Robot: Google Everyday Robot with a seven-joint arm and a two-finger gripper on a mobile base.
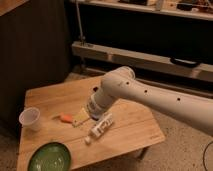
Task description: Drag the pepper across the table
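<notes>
The pepper [65, 118] is a small orange-red piece with a pale stem end. It lies on the light wooden table [50, 95], left of centre. My gripper [91, 116] hangs at the end of the white arm, well above the table, a little to the right of the pepper and apart from it. The yellowish gripper shows beyond the arm's wrist. It stands open and nothing shows held in it.
A white cup [29, 119] stands near the table's left edge. A green bowl [49, 157] sits at the front left corner. A white tube-like bottle [100, 127] lies just right of the gripper. Dark shelving runs behind the table.
</notes>
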